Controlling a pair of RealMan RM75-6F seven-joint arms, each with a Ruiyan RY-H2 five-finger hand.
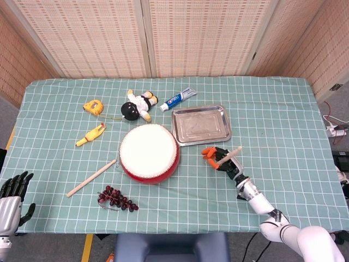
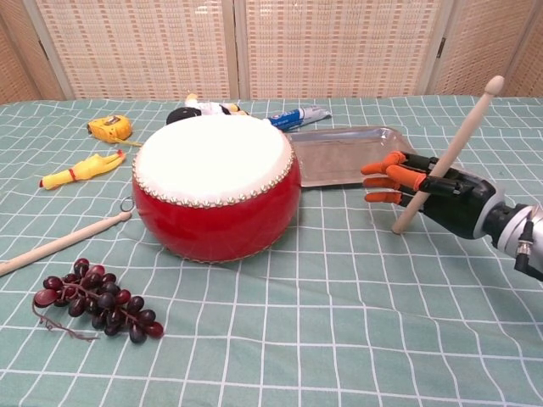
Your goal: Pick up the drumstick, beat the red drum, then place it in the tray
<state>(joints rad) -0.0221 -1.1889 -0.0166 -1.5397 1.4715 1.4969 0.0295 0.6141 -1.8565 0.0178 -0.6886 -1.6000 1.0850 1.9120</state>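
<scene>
I am gripping the drumstick (image 2: 443,158) in my right hand (image 2: 433,192), tilted, to the right of the red drum (image 2: 215,184) and in front of the tray's right end, its grip hidden by my fingers, while my left hand (image 1: 12,199), cut off at the frame's corner, is lying with fingers apart.

Grapes (image 1: 118,198), rubber chicken (image 1: 90,134), tape measure (image 1: 94,106), doll (image 1: 138,105), toothpaste (image 1: 178,99)

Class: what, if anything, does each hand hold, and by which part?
The right hand grips a drumstick near its lower, butt end. The left hand holds nothing.
</scene>
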